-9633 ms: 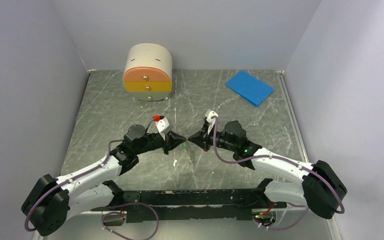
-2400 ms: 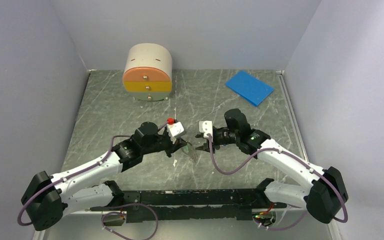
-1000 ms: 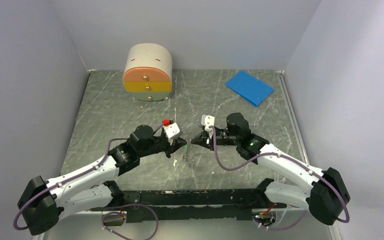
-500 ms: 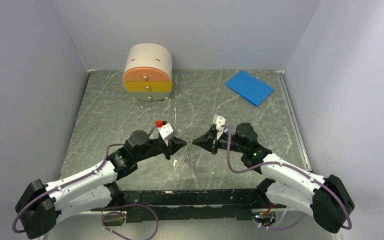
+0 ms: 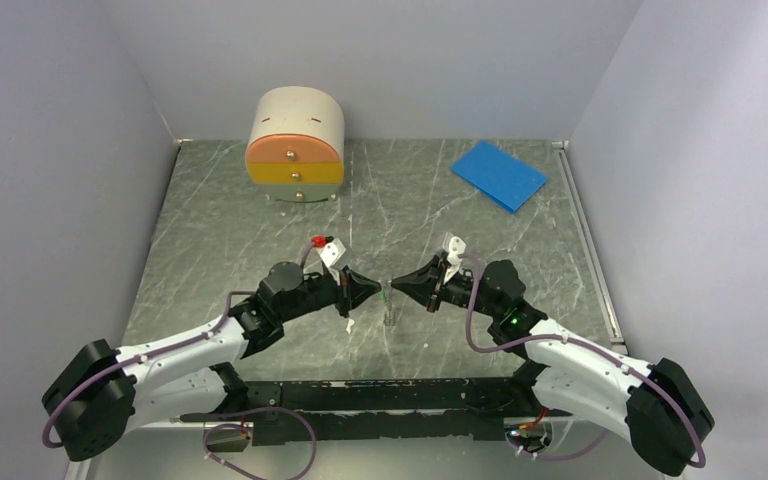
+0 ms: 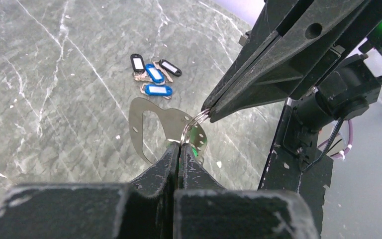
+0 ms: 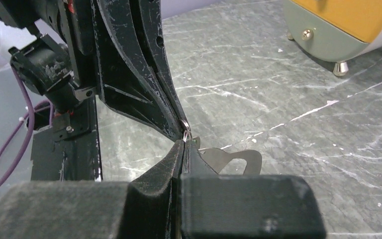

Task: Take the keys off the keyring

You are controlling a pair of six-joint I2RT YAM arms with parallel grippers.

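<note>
A: Left gripper [image 6: 179, 146] clenched on the keyring [image 6: 195, 121], right gripper [image 7: 183, 144] pinching the same ring from the opposite side, tips almost touching
B: where, relative to the drawer chest [image 5: 295, 145]?
A: well in front of the chest, toward the arm bases, held up off the table [image 5: 220, 230]
B: keys?
A: keys [image 6: 176, 118] hang off the ring under both tips, silvery plate plus a bit of green; blue and black tags [image 6: 151, 74] lie on the table, also in front of the chest
</note>
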